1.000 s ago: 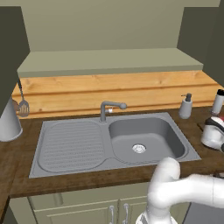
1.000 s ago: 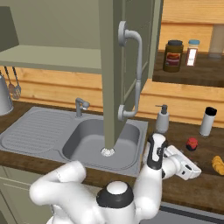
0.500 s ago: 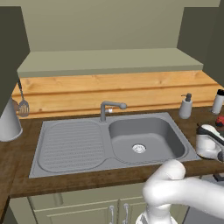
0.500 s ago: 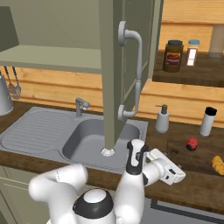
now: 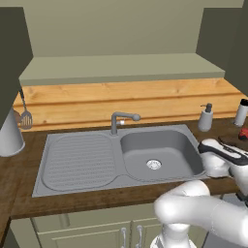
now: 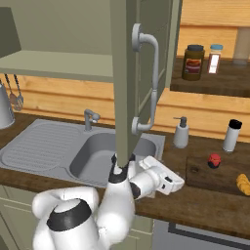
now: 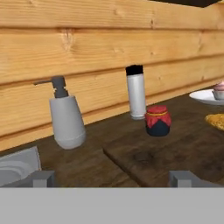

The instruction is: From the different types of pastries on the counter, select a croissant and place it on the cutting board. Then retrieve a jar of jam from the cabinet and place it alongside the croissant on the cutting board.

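- Sitting on the cutting board (image 6: 215, 177): jar of jam (image 6: 214, 160) near its back edge, croissant (image 6: 242, 183) toward its right end.
- Hovering low just off the board's left end: tool (image 7: 111, 177), fingers (image 7: 42, 178) standing wide apart, gripping nothing.
- Standing on the worktop (image 7: 87, 164) behind the board: soap dispenser (image 7: 65, 116) and steel flask (image 7: 136, 92).
- Showing past the board's far right: cupcake (image 7: 218, 91) on its white plate (image 7: 204, 96).

Ahead of the tool (image 7: 112, 177), bare cutting board (image 7: 144, 159) lies open; jam jar (image 7: 157, 120), bottle (image 7: 136, 92) and soap dispenser (image 7: 66, 114) stand beyond.
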Available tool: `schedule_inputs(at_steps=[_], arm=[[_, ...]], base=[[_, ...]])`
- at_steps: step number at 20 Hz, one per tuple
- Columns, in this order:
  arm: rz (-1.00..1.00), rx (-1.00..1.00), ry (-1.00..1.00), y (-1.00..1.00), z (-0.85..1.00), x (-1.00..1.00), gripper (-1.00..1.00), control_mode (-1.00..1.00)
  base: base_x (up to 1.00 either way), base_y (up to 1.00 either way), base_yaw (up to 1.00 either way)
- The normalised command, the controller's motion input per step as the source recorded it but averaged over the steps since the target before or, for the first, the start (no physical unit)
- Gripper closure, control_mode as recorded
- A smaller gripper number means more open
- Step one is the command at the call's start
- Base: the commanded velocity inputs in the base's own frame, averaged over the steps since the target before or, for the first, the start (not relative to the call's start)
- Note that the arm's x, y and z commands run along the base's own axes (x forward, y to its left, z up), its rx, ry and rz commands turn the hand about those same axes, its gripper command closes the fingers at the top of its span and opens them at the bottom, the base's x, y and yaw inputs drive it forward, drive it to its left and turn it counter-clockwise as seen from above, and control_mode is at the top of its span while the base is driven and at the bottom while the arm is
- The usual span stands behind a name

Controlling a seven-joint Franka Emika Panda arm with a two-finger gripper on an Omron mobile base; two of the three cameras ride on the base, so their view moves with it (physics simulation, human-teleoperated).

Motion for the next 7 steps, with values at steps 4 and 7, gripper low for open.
schedule_inputs(at_steps=[4, 7], arm=[[0.00, 0.00, 0.00, 0.51, 0.94, -0.31, -1.00, -1.00], [0.00, 0.00, 0.00, 0.52, 0.73, -0.67, -1.00, -1.00]], base=[[0.00, 0.00, 0.00], [0.00, 0.00, 0.00]])
